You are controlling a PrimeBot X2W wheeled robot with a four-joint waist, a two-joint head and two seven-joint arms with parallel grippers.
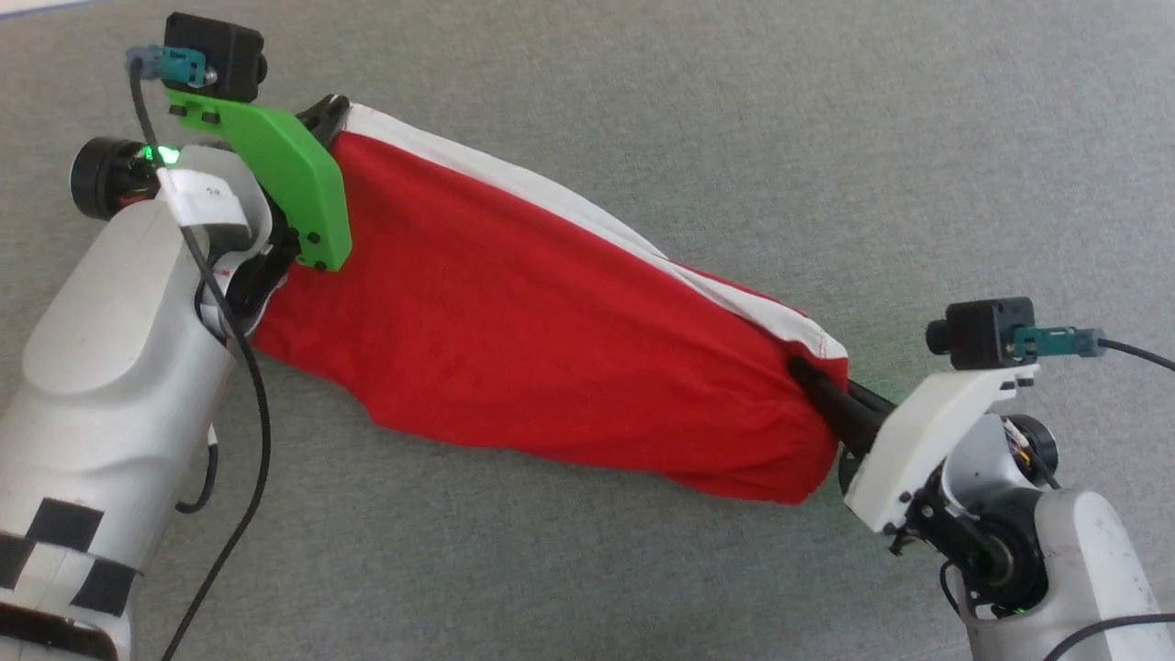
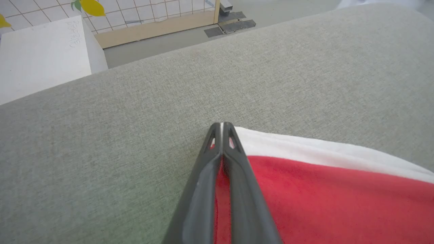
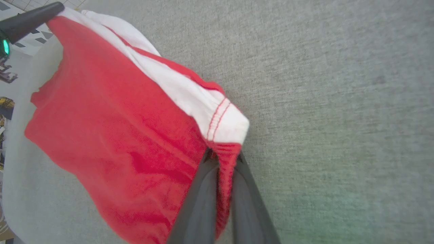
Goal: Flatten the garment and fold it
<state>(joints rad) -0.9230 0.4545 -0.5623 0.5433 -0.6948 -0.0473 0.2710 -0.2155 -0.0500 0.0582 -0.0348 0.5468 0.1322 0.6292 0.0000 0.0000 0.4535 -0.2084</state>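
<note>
The red shorts (image 1: 514, 340) hang stretched between my two grippers above the grey cloth-covered table (image 1: 734, 110), a white side stripe (image 1: 587, 216) running along their upper edge. My left gripper (image 1: 332, 110) is shut on the far left corner of the garment; in the left wrist view its fingertips (image 2: 222, 130) pinch the red and white fabric (image 2: 322, 183). My right gripper (image 1: 808, 372) is shut on the upper right corner, and the right wrist view shows red cloth (image 3: 112, 135) pinched between its fingers (image 3: 203, 196). The lower edge sags and wrinkles.
The grey table surface (image 2: 101, 142) spreads all around. Beyond its far edge, the left wrist view shows a white box (image 2: 40, 54), a tiled floor and a wooden strip (image 2: 156, 28).
</note>
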